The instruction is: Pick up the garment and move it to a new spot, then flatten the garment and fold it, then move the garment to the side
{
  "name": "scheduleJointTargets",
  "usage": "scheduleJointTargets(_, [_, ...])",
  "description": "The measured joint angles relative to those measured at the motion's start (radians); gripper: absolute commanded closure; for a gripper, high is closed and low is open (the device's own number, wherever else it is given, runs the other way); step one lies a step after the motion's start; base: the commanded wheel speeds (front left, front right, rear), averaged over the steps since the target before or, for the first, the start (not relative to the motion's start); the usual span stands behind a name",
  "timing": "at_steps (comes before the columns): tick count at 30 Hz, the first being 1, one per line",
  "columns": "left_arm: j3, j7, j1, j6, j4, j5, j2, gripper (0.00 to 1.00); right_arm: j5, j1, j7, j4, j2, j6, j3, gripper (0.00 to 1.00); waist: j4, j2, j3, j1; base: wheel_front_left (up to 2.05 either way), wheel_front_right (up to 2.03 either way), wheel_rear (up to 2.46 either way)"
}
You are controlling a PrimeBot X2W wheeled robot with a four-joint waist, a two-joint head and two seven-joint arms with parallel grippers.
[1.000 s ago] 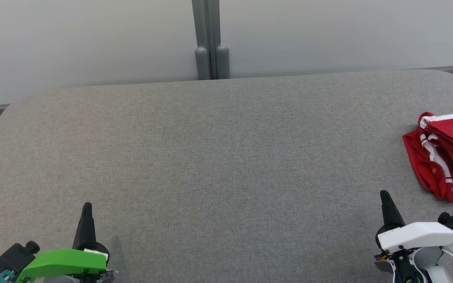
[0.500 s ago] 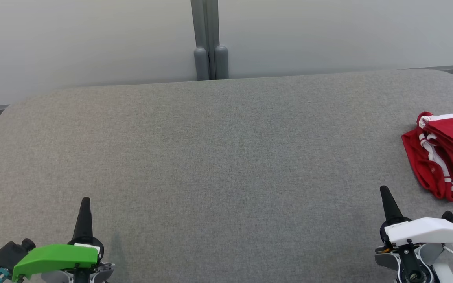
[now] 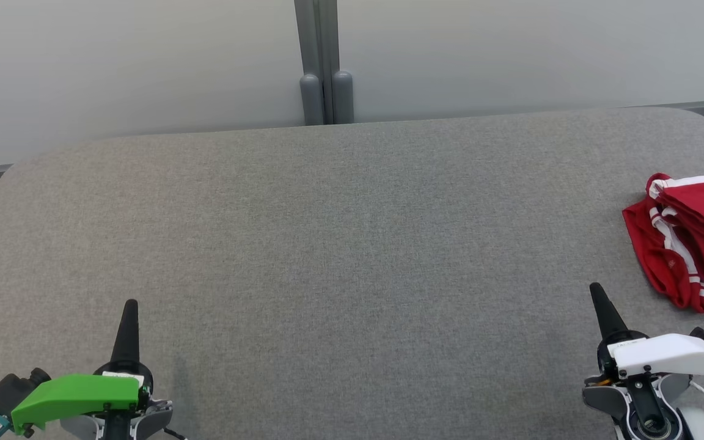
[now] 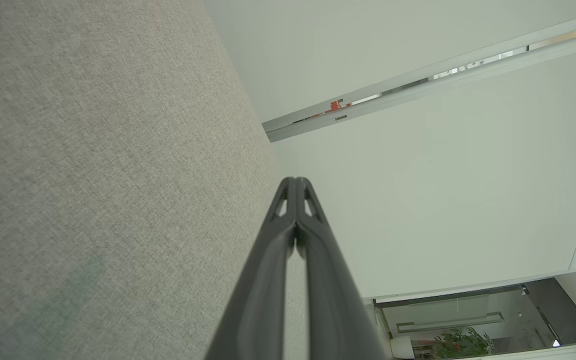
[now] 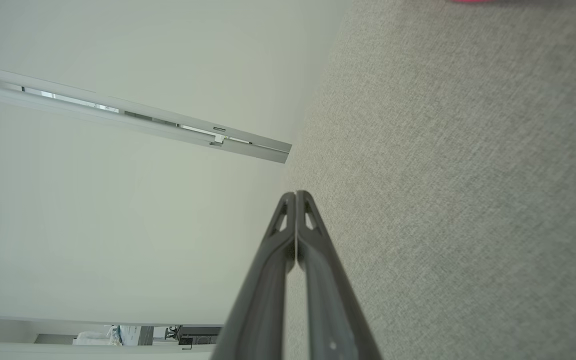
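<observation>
Head view: red garment with white stripes lies bunched at the right edge of the grey table, near the right gripper at lower right, well apart from the left gripper at lower left, touching neither. Left wrist view: fingers pressed together, nothing between them, table and wall beyond. Right wrist view: its fingers together too, empty, red sliver at the top edge.
</observation>
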Motion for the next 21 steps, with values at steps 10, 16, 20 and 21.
scheduleJointTargets(10, [0.009,0.024,-0.007,0.0,-0.004,-0.074,0.0,1.0,0.092,-0.001,0.023,-0.01,-0.001,0.0,-0.005,1.0,-0.002,0.0,-0.001,0.0,0.0,0.0,0.0])
scheduleJointTargets(16, [0.013,0.035,-0.014,0.0,-0.006,-0.119,0.001,1.0,0.142,-0.005,0.035,-0.016,-0.001,-0.001,-0.008,1.0,-0.004,0.0,-0.001,0.0,0.0,0.0,0.0])
scheduleJointTargets(20, [0.016,0.044,-0.017,0.0,-0.007,-0.143,0.001,1.0,0.175,-0.006,0.043,-0.019,-0.001,-0.001,-0.009,1.0,-0.005,0.0,-0.001,0.0,0.0,0.0,0.0])
scheduleJointTargets(21, [0.016,0.046,-0.017,0.0,-0.008,-0.149,0.001,1.0,0.181,-0.006,0.046,-0.02,-0.002,-0.001,-0.01,1.0,-0.005,0.0,-0.001,0.0,0.0,0.0,0.0])
